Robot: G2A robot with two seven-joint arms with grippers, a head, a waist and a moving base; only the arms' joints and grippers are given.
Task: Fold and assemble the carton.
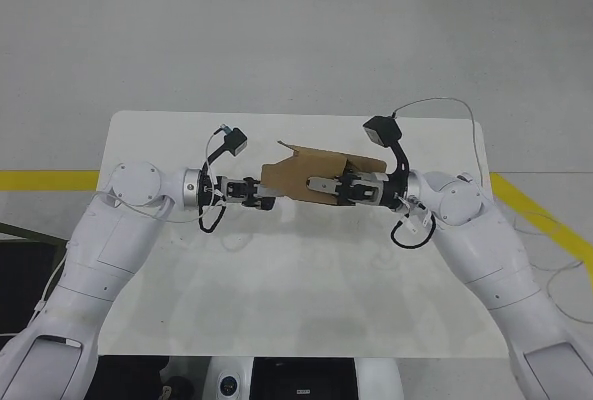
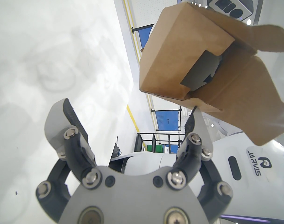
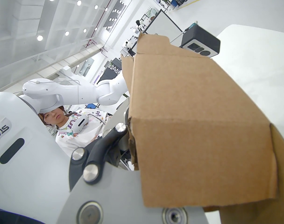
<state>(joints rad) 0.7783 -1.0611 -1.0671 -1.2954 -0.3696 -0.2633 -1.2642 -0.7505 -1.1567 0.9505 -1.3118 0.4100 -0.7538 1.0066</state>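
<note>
A brown cardboard carton point(image 1: 311, 172) hangs above the middle of the white table, partly folded, with flaps sticking out at both ends. My right gripper point(image 1: 322, 186) is shut on one wall of the carton point(image 3: 198, 122); one of its fingers point(image 3: 119, 127) shows outside the wall, and a grey pad point(image 2: 199, 71) shows inside the open end. My left gripper point(image 1: 266, 197) stands open just off the carton's other end. In the left wrist view one fingertip point(image 2: 194, 115) touches the lower edge of the carton point(image 2: 179, 54), while the other fingertip point(image 2: 70, 115) is free.
The white table point(image 1: 306, 290) spreads out below both arms. Its far edge lies just behind the carton. Yellow floor tape point(image 1: 36, 180) runs past the table on both sides. Each wrist camera block point(image 1: 381, 130) juts out above its gripper.
</note>
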